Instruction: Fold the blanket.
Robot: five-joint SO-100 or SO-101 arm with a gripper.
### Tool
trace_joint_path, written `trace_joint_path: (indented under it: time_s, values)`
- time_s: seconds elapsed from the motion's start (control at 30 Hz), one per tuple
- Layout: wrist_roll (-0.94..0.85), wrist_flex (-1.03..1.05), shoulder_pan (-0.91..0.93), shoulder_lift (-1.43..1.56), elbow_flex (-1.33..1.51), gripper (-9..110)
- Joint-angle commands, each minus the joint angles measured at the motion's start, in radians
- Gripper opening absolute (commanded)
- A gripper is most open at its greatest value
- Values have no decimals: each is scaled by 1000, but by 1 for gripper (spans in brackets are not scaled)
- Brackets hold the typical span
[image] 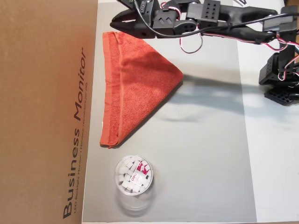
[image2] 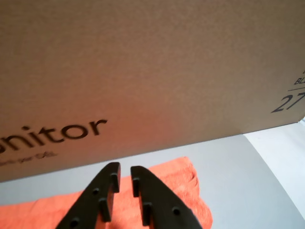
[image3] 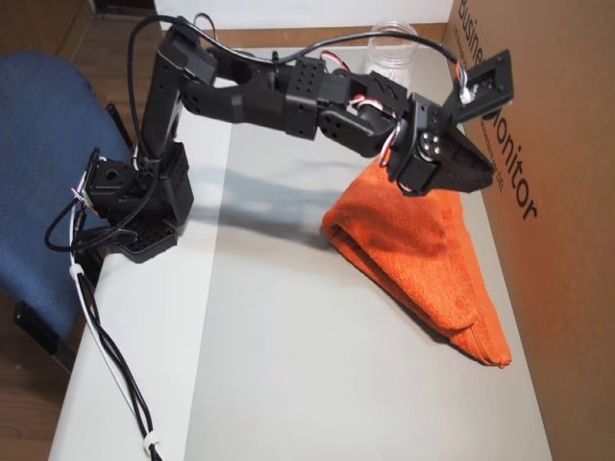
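The blanket (image: 135, 79) is an orange-red terry towel lying folded into a triangle on the grey mat (image: 205, 154), with its long hemmed edge next to the cardboard box. In the other overhead view the blanket (image3: 423, 259) shows doubled layers. My black gripper (image: 114, 22) hovers over the blanket's far corner by the box. In the wrist view the gripper (image2: 125, 168) has only a narrow slit between its fingers and nothing in it, and the blanket (image2: 186, 191) lies below.
A large cardboard box (image: 46, 112) printed "Business Monitor" walls off one side. A clear plastic cup (image: 133, 176) with small white pieces stands on the mat just past the blanket's lower tip. The arm base (image3: 135, 211) sits at the table edge beside a blue chair (image3: 48, 144).
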Motion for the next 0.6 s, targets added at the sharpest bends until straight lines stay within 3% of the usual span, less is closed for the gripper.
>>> trace_joint_path:
  time_s: [0.0,0.57]
  values:
    - [-8,-2,-17,164,77,0]
    - [-183,-2,-44,584,518,0]
